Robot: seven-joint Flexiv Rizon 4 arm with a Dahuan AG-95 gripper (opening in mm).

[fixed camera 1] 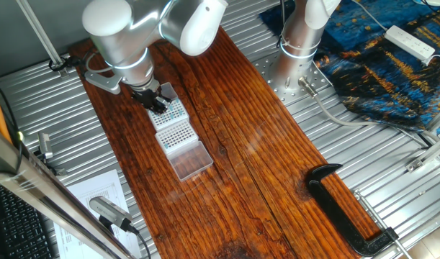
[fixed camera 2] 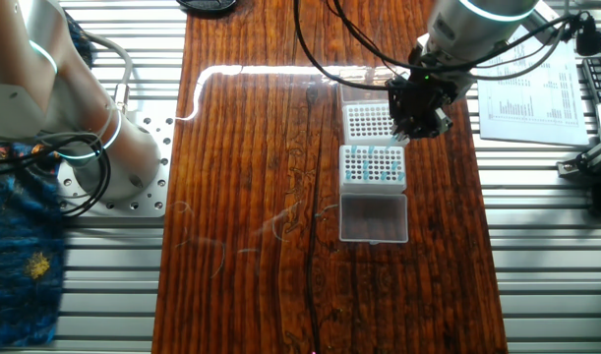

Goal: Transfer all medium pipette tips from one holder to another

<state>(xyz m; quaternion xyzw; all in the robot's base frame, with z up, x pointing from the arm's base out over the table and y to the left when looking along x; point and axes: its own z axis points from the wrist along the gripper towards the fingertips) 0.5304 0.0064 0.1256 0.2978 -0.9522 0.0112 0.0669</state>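
Two pipette tip holders stand end to end on the wooden board. The one next to the clear lid [fixed camera 2: 373,216] [fixed camera 1: 189,160] is a white rack [fixed camera 2: 372,165] [fixed camera 1: 178,134], and it carries the medium pipette tips [fixed camera 2: 364,163], seen as teal-blue dots. The other rack [fixed camera 2: 367,120] [fixed camera 1: 173,111] looks mostly white with open holes. My gripper [fixed camera 2: 418,124] [fixed camera 1: 159,105] hangs low over that second rack's edge. Its dark fingers stand close together, and any tip between them is too small to make out.
A black clamp [fixed camera 1: 349,216] lies on the board's end away from the racks. A second arm's base [fixed camera 1: 299,50] [fixed camera 2: 113,147] stands beside the board, near a blue patterned cloth [fixed camera 1: 392,72]. Printed paper [fixed camera 2: 536,88] [fixed camera 1: 90,194] lies on the racks' side.
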